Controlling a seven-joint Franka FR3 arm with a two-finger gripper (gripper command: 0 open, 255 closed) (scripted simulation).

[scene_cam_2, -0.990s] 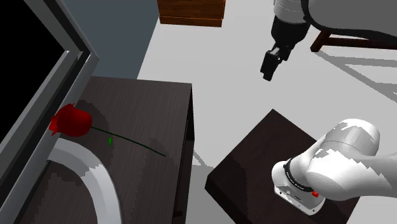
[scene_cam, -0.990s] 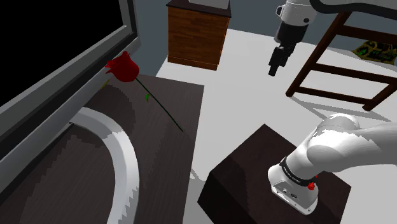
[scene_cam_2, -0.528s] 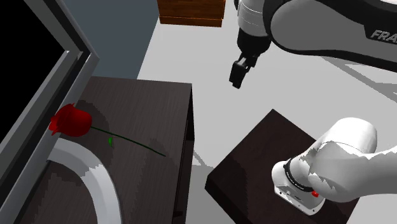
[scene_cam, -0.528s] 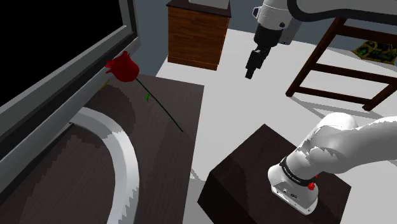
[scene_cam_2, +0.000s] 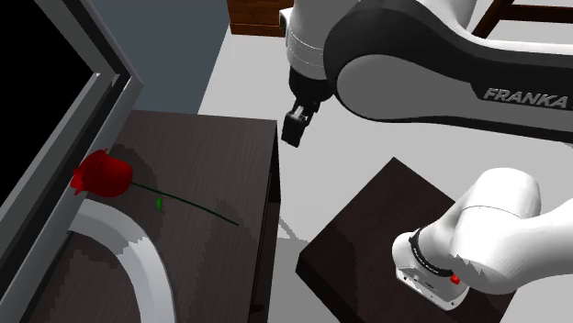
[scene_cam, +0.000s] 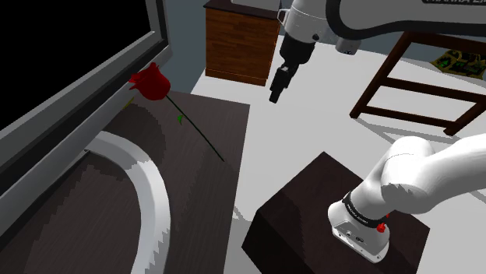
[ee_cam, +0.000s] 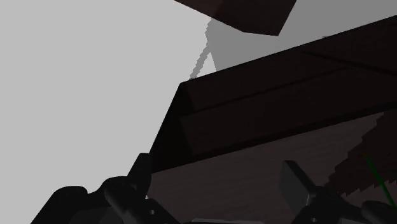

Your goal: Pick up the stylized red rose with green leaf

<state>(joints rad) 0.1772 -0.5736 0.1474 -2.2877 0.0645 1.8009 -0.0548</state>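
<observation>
Dark wood counter (scene_cam: 210, 124) took up the shoulder view's lower left, backed by a grey frame (scene_cam: 93, 86) around a black area. The red rose (scene_cam: 153, 82) lay on it with its bloom at upper left, seemingly against that frame. Its thin green stem ran down toward the picture's middle, and a white curved band (scene_cam: 148, 187) lay just below it.

The jaws hung in the air at upper middle, beyond the counter's edge and over the pale floor, well apart from the rose. In the wrist view they stood apart with nothing between them.

Several things could go wrong. A low approach might clip the counter's edge. The stem lay flat and slender, so the jaws could scrape the wood or close past it. A try at the bloom might strike the frame or crush the petals.
</observation>
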